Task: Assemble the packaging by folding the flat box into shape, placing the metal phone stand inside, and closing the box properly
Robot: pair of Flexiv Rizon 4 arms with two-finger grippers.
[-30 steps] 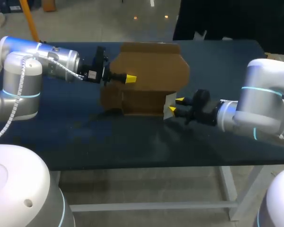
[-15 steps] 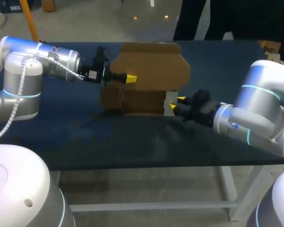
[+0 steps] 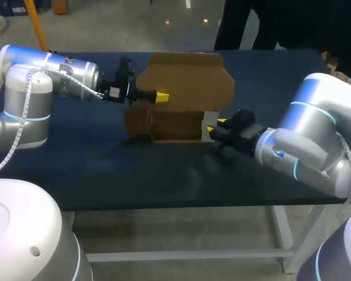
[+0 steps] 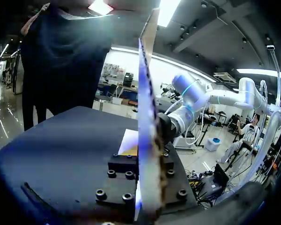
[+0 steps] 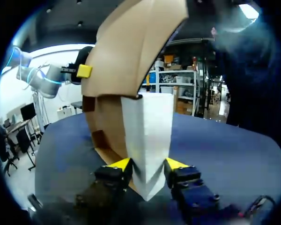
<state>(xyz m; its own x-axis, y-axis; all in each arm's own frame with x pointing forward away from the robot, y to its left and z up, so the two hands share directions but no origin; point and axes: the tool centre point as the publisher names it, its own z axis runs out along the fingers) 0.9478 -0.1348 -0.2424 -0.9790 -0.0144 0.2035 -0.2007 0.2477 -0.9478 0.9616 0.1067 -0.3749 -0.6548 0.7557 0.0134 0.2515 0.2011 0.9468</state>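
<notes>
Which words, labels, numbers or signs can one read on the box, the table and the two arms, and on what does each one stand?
None can be read.
cardboard box: plain brown, no print visible.
white flap: blank.
pale patch on the left arm's wrist: too small to read.

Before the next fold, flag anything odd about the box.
The cardboard box stands half-folded. Its tall panel stands about flat over the white flap pushed by the right hand.
</notes>
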